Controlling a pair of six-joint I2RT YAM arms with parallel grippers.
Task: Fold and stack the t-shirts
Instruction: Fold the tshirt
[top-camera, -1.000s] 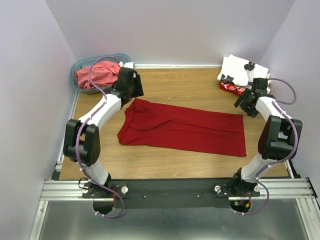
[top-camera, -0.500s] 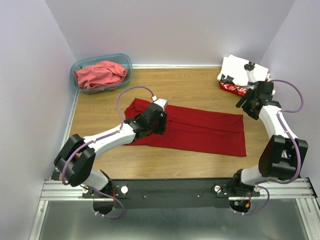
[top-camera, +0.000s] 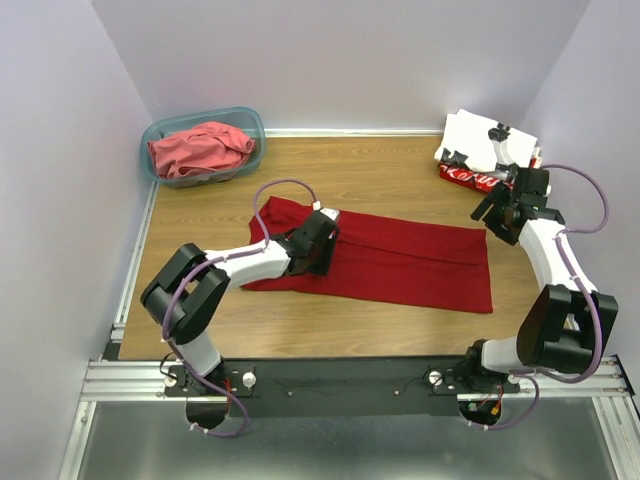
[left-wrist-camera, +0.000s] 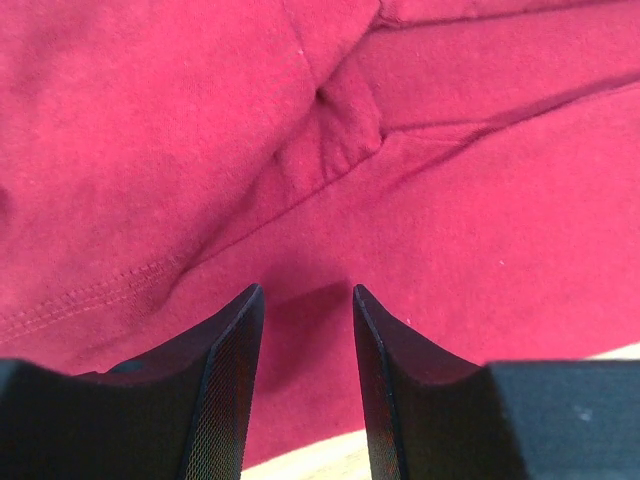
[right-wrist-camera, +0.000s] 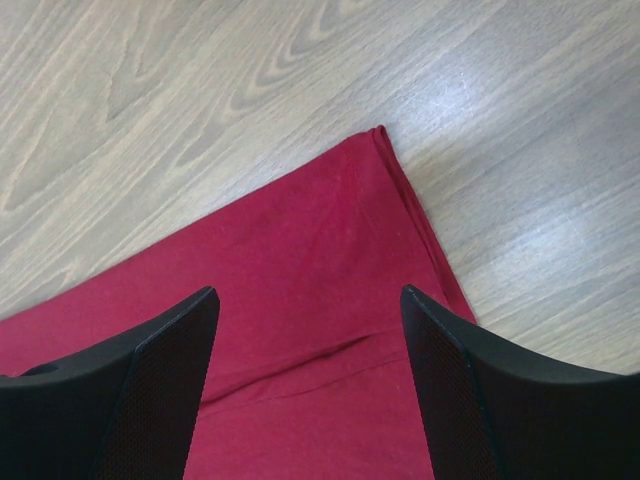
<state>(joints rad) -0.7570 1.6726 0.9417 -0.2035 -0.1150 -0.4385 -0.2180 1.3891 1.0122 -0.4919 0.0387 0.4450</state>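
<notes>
The deep red shirt (top-camera: 400, 260) lies spread flat across the middle of the tabletop (top-camera: 380, 170). The left hand (left-wrist-camera: 305, 292) sits low over its left part, fingers half parted with nothing pinched between them. The right hand (right-wrist-camera: 310, 292) hangs released, fingers wide, above the shirt's far right corner.

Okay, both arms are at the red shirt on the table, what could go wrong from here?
The left end effector hangs over creased folds of the deep red t-shirt; closing may pinch only the top layer. The right end effector hovers open near the shirt's corner and might miss the thin hem.
</notes>
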